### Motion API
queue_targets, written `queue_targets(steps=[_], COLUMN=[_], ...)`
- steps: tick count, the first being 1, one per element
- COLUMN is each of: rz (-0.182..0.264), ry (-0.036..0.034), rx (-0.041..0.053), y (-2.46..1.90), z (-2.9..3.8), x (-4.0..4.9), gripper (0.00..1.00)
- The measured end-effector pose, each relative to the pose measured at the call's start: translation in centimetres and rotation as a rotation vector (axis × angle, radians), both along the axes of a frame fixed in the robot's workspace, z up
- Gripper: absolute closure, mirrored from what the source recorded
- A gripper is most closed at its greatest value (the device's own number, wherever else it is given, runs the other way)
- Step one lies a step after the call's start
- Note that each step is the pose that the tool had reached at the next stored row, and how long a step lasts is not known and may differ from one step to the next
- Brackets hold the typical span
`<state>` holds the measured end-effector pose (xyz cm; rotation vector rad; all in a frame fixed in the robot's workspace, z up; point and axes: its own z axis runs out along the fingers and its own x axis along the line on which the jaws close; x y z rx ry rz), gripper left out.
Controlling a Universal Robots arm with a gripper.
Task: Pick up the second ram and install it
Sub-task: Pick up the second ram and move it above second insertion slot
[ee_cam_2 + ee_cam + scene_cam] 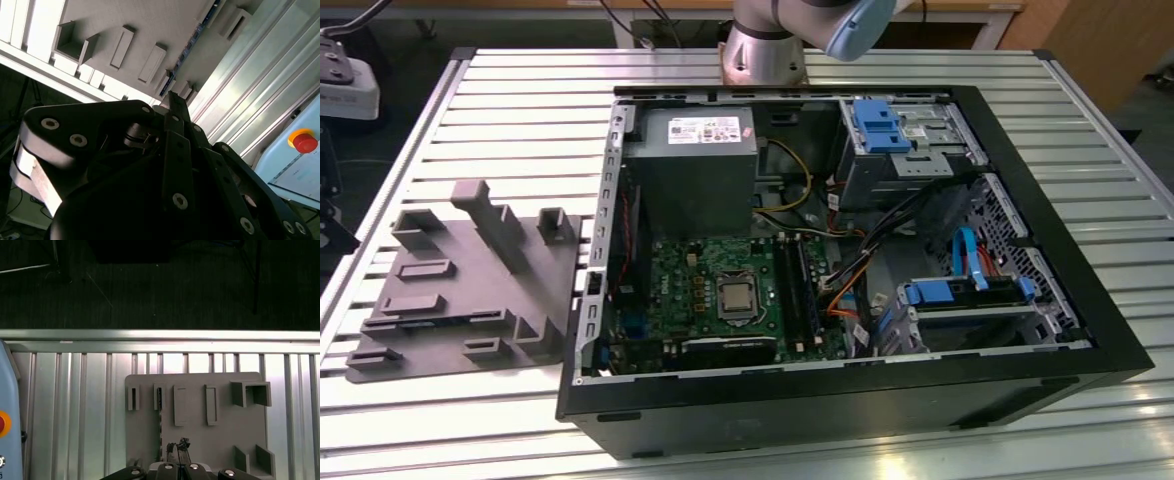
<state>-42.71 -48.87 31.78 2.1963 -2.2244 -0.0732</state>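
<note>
The tool (177,447), narrow and holding nothing, hovers above the grey holder (467,300) at the exterior view's left, where the second ram (161,435) stands on edge; a clean grasp probably needs widened fingers squarely straddling its flat faces.

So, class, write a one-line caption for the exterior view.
Open PC case on slatted table, grey tray at the exterior view's left, arm behind it.
</note>
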Motion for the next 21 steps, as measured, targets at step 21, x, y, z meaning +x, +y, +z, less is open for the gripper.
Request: queue_targets(steps=[21], rz=[0.000], ry=[0.0000], rx=[0.0000], y=[0.00], z=[-0.76], x=[0.00], gripper=[0.89])
